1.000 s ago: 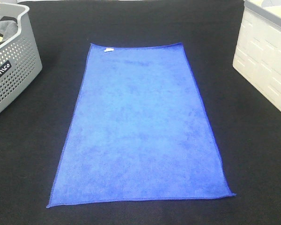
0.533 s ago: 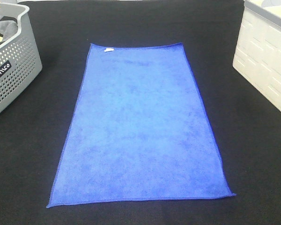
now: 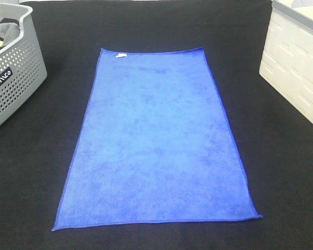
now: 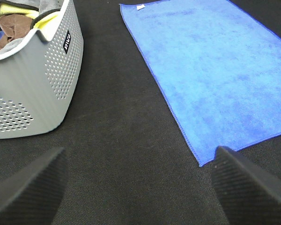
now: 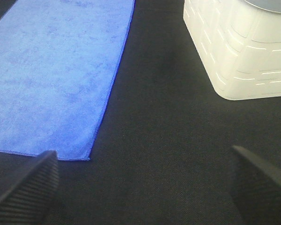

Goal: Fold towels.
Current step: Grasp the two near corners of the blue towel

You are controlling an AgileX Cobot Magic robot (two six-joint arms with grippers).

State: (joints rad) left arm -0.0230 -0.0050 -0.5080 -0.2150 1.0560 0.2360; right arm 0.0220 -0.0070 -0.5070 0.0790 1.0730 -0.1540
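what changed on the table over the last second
Nothing visibly changed. The blue towel lies flat and unfolded on the black table just as before, with the grey basket and the white box in the same spots. No claw has touched it.

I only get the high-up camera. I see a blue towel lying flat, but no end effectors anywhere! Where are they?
Observer: The left end effector hovers open over the black table cover, with a near corner of the towel just ahead of it.
Operator: And the other one?
Observer: The right end effector is open too, holding nothing, by the other near corner.
Operator: What's hiding in the grey basket?
Observer: The left wrist view looks into the basket: a brown cloth is bundled beside a yellow cloth.
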